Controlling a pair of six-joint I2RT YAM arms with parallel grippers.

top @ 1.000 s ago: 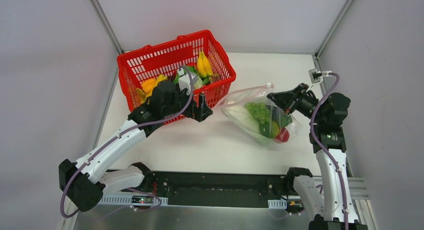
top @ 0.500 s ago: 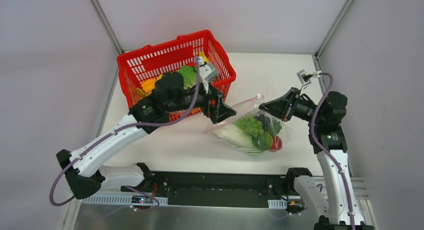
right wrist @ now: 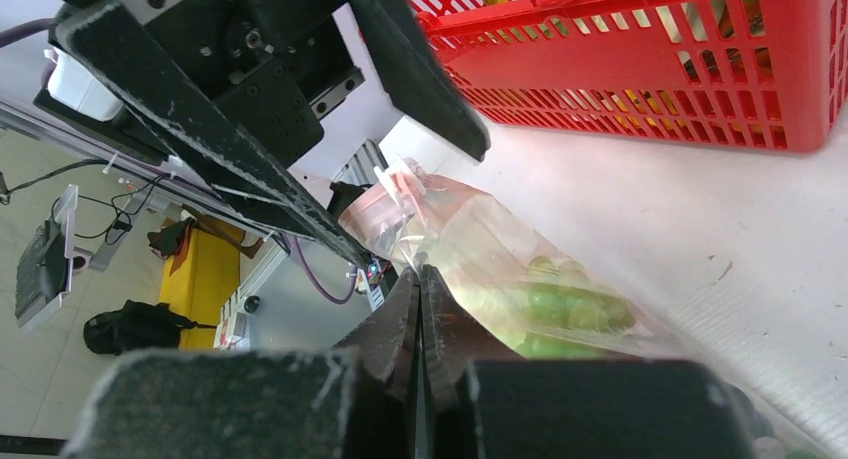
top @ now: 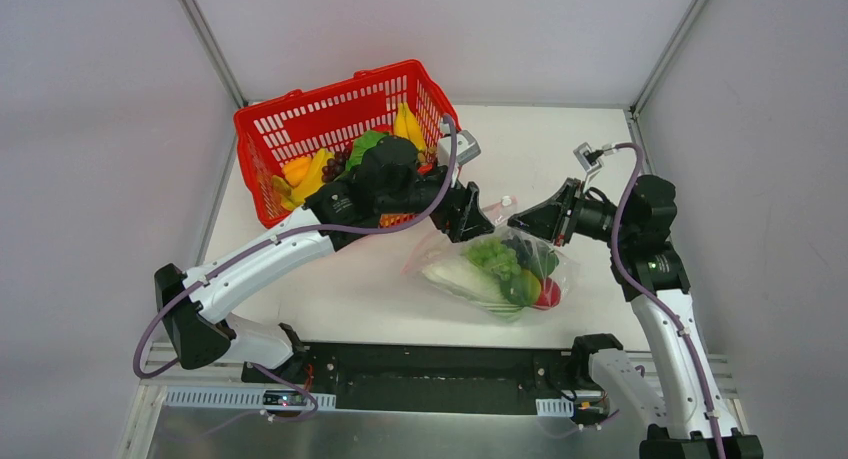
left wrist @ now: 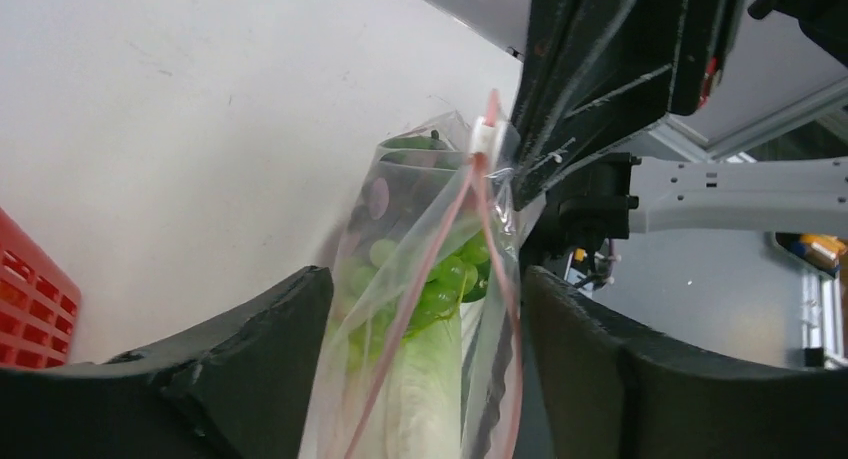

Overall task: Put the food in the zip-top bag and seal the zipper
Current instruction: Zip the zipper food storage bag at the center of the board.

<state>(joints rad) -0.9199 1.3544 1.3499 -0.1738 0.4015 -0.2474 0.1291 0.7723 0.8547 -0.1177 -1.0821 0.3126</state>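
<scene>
Just right of the red mesh basket: clear, floppy zip-top bag, lumpy with ribbed cabbage and glossy round grapes. Right gripper clamped flat on its film. Left gripper spread, straddling the thin pink zipper.

The basket sits at the back left of the table, with bananas in it. To its front right is the zip-top bag, cabbage and grapes inside. My left hand straddles the bag's rear edge, a finger either side; my right hand meets that edge from the right
</scene>
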